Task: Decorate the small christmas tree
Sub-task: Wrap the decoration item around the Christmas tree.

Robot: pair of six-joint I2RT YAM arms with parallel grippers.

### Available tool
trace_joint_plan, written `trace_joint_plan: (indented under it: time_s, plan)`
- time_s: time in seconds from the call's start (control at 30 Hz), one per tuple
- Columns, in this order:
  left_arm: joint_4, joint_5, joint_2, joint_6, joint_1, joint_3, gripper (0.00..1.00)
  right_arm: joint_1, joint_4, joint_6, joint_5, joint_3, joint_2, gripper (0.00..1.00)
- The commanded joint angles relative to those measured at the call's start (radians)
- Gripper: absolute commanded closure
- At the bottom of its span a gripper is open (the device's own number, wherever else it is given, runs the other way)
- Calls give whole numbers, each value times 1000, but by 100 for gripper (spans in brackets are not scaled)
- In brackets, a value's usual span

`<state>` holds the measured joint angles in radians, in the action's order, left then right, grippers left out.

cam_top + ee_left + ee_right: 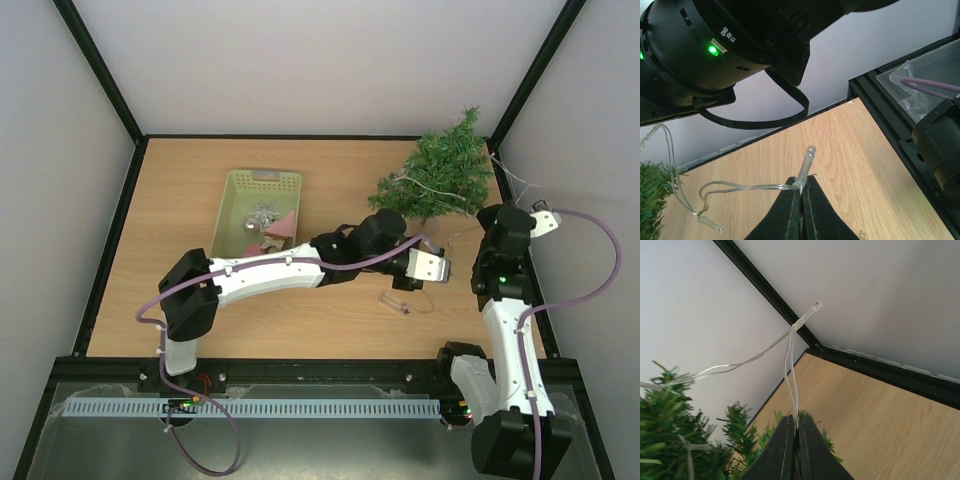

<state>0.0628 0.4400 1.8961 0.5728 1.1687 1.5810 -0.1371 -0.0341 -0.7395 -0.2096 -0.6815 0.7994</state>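
Right tool point(796, 417) pinches wire point(789, 365) beside the small christmas tree point(670, 440).

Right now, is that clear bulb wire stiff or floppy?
Probably floppy: the wire sags in loops beside the left gripper. Likely light: the right gripper holds it by a fingertip pinch. May snag on the small christmas tree.

Left claw point(801, 192) clamped closed, arm stretched rightward; right claw point(796, 426) clamped closed

Matt wood-grain table point(300, 310), clear glossy plastic light wire point(740, 188), bristly tree point(440, 175)
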Motion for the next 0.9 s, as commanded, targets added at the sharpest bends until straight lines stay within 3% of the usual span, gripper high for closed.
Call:
trace_joint_plan:
  time_s: [0.0, 0.37, 0.63, 0.87]
  plan:
    - [59, -6, -27, -18, -2, -49, 98, -4, 27, 15, -32, 39, -10, 98]
    - [103, -15, -11, -43, -10, -44, 98, -4, 209, 35, -88, 24, 59, 98]
    - [86, -20, 29, -53, -18, -25, 98, -8, 284, 99, -200, 120, 85, 98]
    - [85, -29, 50, -75, -25, -40, 98, -16, 305, 68, -102, 175, 170, 98]
